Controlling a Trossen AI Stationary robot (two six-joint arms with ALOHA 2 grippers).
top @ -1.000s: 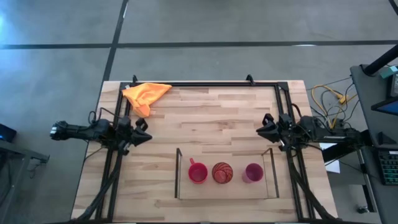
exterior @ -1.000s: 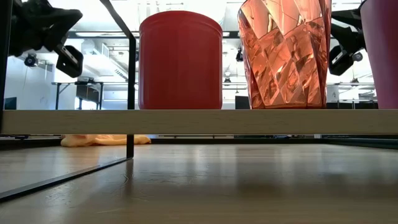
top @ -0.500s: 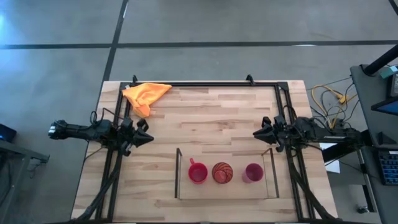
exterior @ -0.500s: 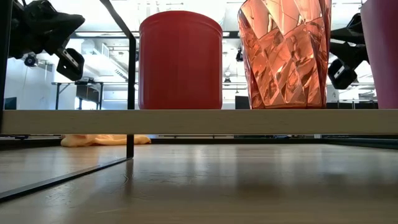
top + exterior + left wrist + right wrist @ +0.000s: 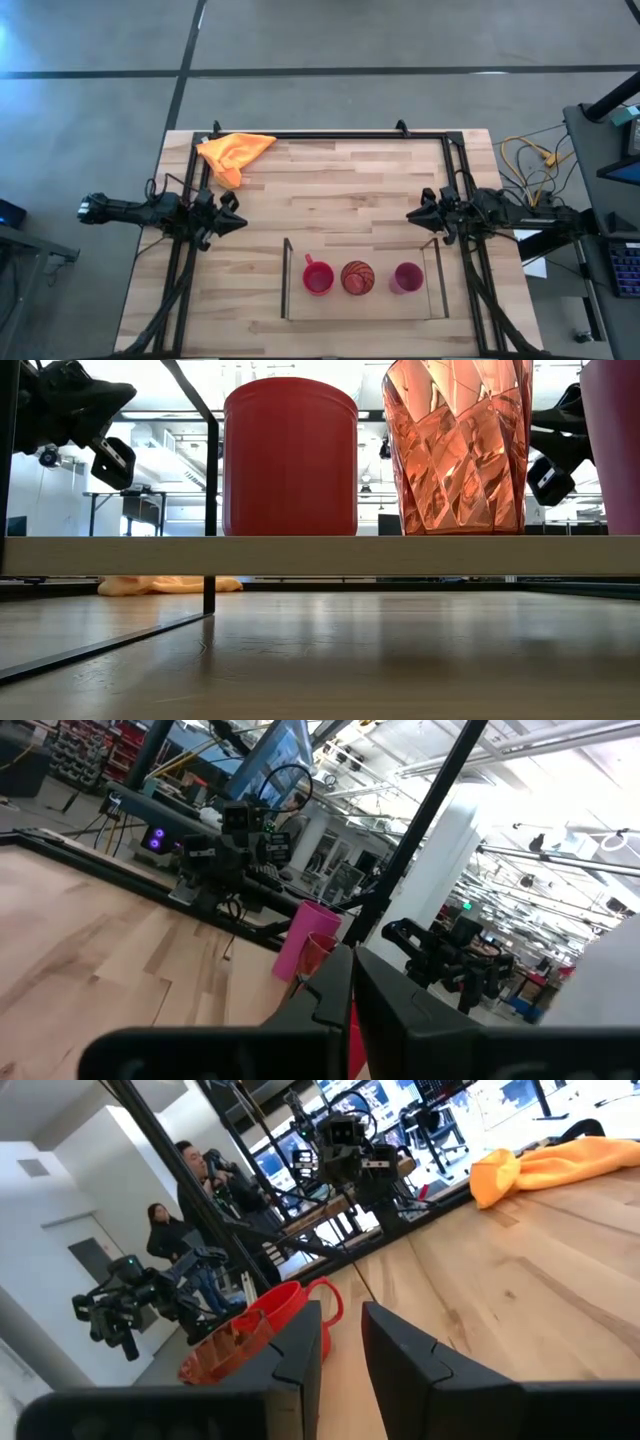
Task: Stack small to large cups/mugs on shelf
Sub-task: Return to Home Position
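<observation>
Three cups stand upright in a row on the light-wood shelf (image 5: 362,305): a red mug (image 5: 318,278) with a handle, an orange cup (image 5: 358,277) with dark lines, and a magenta tumbler (image 5: 407,277). In the low view the red mug (image 5: 290,455), the faceted orange cup (image 5: 460,445) and the tumbler's edge (image 5: 612,445) rest on the board (image 5: 320,555). My left gripper (image 5: 238,222) hovers at the table's left side, shut and empty (image 5: 352,970). My right gripper (image 5: 412,215) hovers beyond the shelf's right end, slightly open and empty (image 5: 342,1325).
A yellow-orange cloth (image 5: 235,152) lies crumpled at the far left corner, also in the right wrist view (image 5: 560,1165). Thin dark open bar frames stand at the shelf's short ends. A black frame (image 5: 330,135) runs along the table's far edge. People (image 5: 190,1170) stand in the room beyond.
My right gripper has shifted a little toward the table's left and turned slightly, showing lower in the low view. My left gripper has turned slightly in place. Both have kept still over the last half second. The cups have not moved.
</observation>
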